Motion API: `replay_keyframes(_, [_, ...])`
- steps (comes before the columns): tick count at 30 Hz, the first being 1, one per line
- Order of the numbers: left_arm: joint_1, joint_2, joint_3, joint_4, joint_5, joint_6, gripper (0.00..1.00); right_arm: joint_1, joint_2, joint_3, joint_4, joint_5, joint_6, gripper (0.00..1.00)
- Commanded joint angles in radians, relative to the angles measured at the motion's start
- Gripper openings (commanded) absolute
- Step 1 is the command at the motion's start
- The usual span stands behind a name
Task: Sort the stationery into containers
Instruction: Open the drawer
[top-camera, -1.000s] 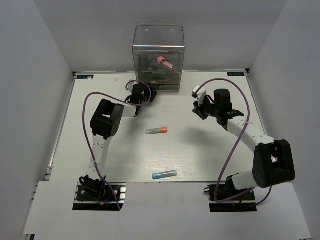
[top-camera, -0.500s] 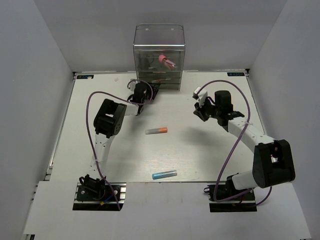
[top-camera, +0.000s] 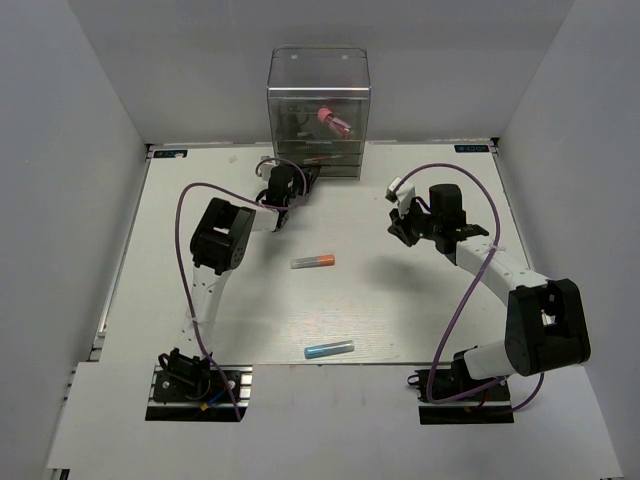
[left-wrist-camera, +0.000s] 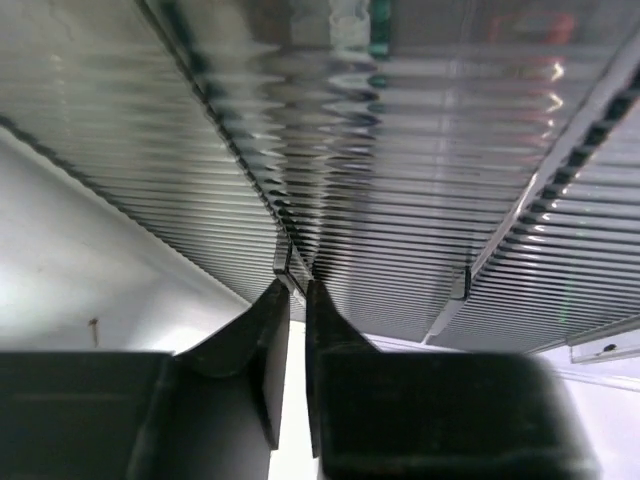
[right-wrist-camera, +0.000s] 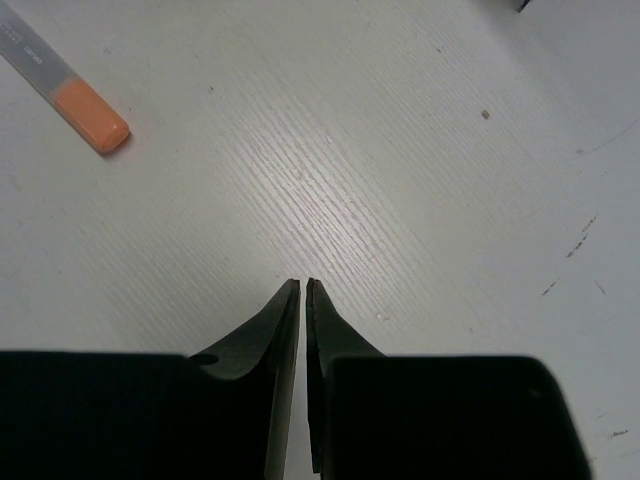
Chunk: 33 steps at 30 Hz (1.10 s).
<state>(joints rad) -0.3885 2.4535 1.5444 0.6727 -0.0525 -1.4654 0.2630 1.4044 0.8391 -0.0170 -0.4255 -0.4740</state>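
The containers are one tall clear box of dark-tinted drawers (top-camera: 318, 110) at the back of the table. A pink-red tube (top-camera: 333, 122) lies in an upper drawer. My left gripper (top-camera: 303, 185) is pressed against the box's lower drawers. In the left wrist view its jaws (left-wrist-camera: 297, 285) stand almost together, pinching a small clear drawer handle (left-wrist-camera: 284, 262) on the ribbed drawer front. An orange-and-grey marker (top-camera: 313, 261) lies mid-table and a light blue marker (top-camera: 329, 350) lies near the front edge. My right gripper (top-camera: 397, 222) hovers shut and empty, with the orange marker (right-wrist-camera: 75, 95) off to its upper left.
White walls enclose the table (top-camera: 400, 310) on three sides. Purple cables loop over both arms. A red pen (top-camera: 318, 160) shows dimly through a lower drawer. A green shape (left-wrist-camera: 380, 30) and a red one (left-wrist-camera: 530, 25) show blurred through the ribbed plastic.
My left gripper has edged closer to the drawer box and its jaws have closed on the handle. The right arm and the two markers on the table have stayed put.
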Motion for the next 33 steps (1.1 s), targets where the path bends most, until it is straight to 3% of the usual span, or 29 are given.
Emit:
replay_keyframes(1, [0.007,0.016,0.028,0.005,-0.038,-0.003,0.14,-0.001,-0.016,-0.006,-0.012,-0.025,0.003,0.13])
replay_keyframes(4, [0.007,0.016,0.028,0.005,-0.038,-0.003,0.00,0.002,-0.016,-0.006,-0.012,-0.027,0.003,0.13])
replay_keyframes(19, [-0.021,-0.082,-0.200,0.122,0.005,-0.003,0.00,-0.001,-0.004,-0.001,-0.014,-0.047,0.005,0.13])
replay_keyframes(25, [-0.030,-0.175,-0.320,0.160,0.039,0.010,0.00,0.002,-0.001,0.006,-0.024,-0.067,0.002,0.21])
replay_keyframes(28, [-0.039,-0.218,-0.388,0.159,0.026,0.010,0.00,0.007,0.008,0.015,-0.027,-0.081,-0.003,0.37])
replay_keyframes(31, [-0.039,-0.218,-0.379,0.139,0.054,0.019,0.01,0.007,0.022,0.035,-0.046,-0.102,-0.009,0.60])
replay_keyframes(32, [-0.039,-0.206,-0.354,0.130,0.066,0.019,0.10,0.007,0.024,0.040,-0.050,-0.108,-0.015,0.69])
replay_keyframes(33, [-0.029,-0.206,-0.340,0.110,0.088,0.019,0.31,0.008,0.027,0.044,-0.063,-0.119,-0.020,0.71])
